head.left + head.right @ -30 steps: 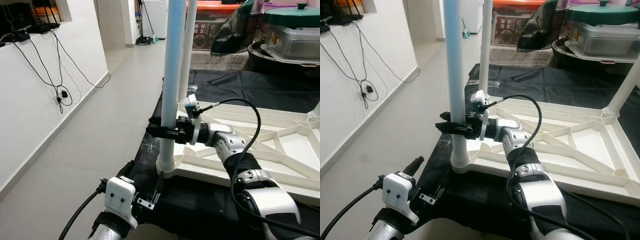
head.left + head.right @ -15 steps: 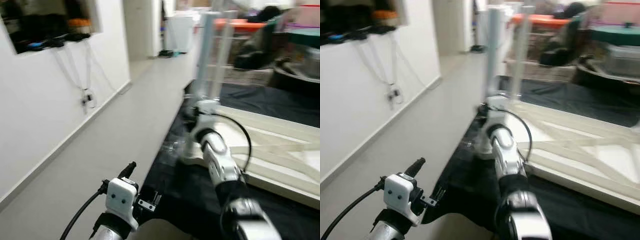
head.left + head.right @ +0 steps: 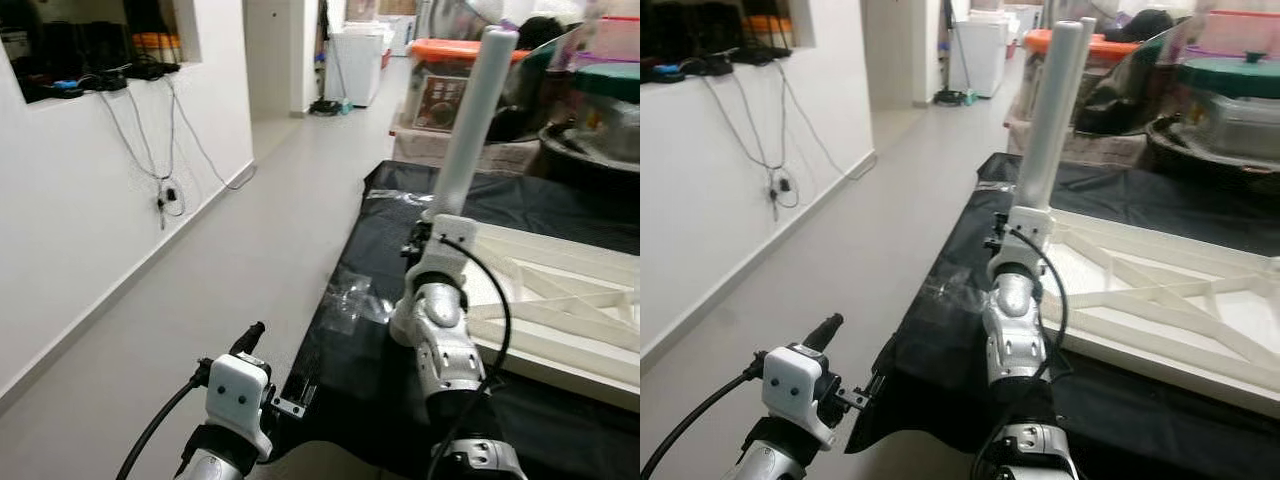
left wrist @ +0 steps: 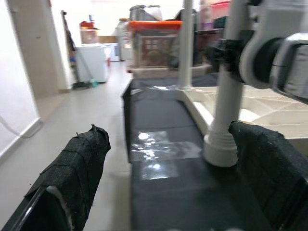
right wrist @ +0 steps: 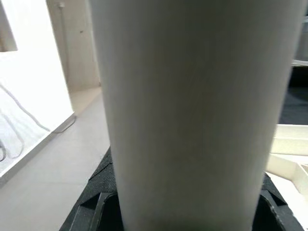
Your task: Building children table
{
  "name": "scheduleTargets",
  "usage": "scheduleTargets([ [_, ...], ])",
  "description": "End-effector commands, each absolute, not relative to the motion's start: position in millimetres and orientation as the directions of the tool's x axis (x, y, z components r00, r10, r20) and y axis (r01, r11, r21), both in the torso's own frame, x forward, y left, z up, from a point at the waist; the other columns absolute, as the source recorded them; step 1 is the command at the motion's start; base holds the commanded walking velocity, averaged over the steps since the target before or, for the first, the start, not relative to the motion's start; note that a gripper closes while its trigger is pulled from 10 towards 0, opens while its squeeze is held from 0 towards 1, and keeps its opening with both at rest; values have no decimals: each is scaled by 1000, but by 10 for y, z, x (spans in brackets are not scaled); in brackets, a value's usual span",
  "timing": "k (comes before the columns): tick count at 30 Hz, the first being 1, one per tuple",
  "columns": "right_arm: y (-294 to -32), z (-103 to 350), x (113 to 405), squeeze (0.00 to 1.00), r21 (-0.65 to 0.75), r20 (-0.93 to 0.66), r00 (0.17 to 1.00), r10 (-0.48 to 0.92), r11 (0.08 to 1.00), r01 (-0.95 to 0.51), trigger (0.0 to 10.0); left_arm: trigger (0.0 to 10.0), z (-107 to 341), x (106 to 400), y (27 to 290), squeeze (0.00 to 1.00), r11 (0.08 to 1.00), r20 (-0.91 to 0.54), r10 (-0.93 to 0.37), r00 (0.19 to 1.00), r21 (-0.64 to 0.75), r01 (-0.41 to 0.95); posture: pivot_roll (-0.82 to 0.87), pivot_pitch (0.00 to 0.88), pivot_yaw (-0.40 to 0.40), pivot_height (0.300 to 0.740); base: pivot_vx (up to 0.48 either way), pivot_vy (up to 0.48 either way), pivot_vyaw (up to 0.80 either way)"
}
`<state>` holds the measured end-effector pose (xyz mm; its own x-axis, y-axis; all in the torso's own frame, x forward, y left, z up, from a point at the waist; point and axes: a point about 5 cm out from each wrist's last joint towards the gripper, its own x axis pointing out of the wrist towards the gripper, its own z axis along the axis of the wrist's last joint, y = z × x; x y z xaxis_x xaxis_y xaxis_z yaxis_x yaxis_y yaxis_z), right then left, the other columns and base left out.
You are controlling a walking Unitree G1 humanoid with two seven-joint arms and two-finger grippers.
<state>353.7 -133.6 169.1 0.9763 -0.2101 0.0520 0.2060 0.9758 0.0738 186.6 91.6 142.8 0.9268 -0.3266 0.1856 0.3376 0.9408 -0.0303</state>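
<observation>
Jaws, right: clenched round the near white leg; the right gripper grasps it above its socket, and in the right wrist view the leg stands hard against the camera.
Jaws, left: released, the taped black fingers spread wide with nothing between them; the left gripper hangs low at the near left, over the floor.
Leg in hand: upright, its foot seated in the round corner socket of the white frame.
Second leg: a far leg stands at the frame's far left corner, behind the held one.
Frame: the children's table lies upside down, its ribbed underside up, on a black-covered tabletop, at the left edge of that cover.
Clear film: a scrap of plastic lies on the black cover just left of the socket.
Stage: by my reading, the near leg is being pressed or twisted home.
Risk, leg: a sideways pull from the right arm could lever the leg out of its socket or cock it crooked.
Risk, frame: nothing steadies the frame, so a hard push might slide it toward the cover's left edge.
</observation>
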Motion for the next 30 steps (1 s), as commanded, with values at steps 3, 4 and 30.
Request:
scheduleTargets([
  [3, -1282, 1451, 3484, 1000, 146, -45, 990, -137, 979, 142, 10000, 10000, 1383, 1874, 909, 0, 941, 166, -326, 931, -37, 336, 53, 1, 2, 740, 0, 0, 0],
  [4, -1263, 1438, 3495, 1000, 173, -39, 995, -91, 980, 96, 10000, 10000, 1379, 1875, 906, 0, 940, 164, -329, 930, -38, 339, 53, 1, 2, 740, 0, 0, 0],
  [30, -1109, 1730, 3570, 0, 234, 19, 345, 938, 331, -914, 10000, 10000, 1369, 1874, 951, 0, 946, 153, -315, 937, -33, 323, 116, 5, 7, 740, 0, 0, 0],
])
